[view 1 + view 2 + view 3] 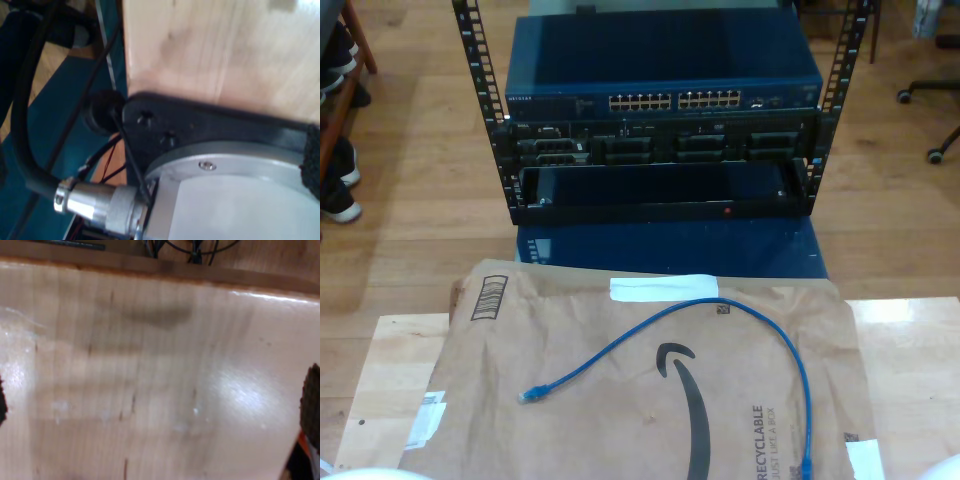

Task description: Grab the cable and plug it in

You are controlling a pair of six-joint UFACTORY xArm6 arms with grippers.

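The blue cable (605, 350) lies in a loose arc on a brown paper envelope (570, 430) in the exterior view. One clear plug (529, 396) points toward that view's left, and the other plug (807, 466) rests near its bottom edge. Behind the table, a blue network switch (570, 60) shows a row of ports (675, 100). My second gripper (160, 405) hovers open over bare wood, with dark pads (312, 405) at both picture edges. My first gripper is open, one dark pad (314, 160) far out to the side, above an arm's black base plate (200, 125).
The switch sits in a black rack (660, 190) on the floor beyond the wooden table (390, 370). A metal connector (100, 205) and a thick black hose (22, 125) run beside the arm base. Office chair wheels (930, 150) stand at the exterior view's right.
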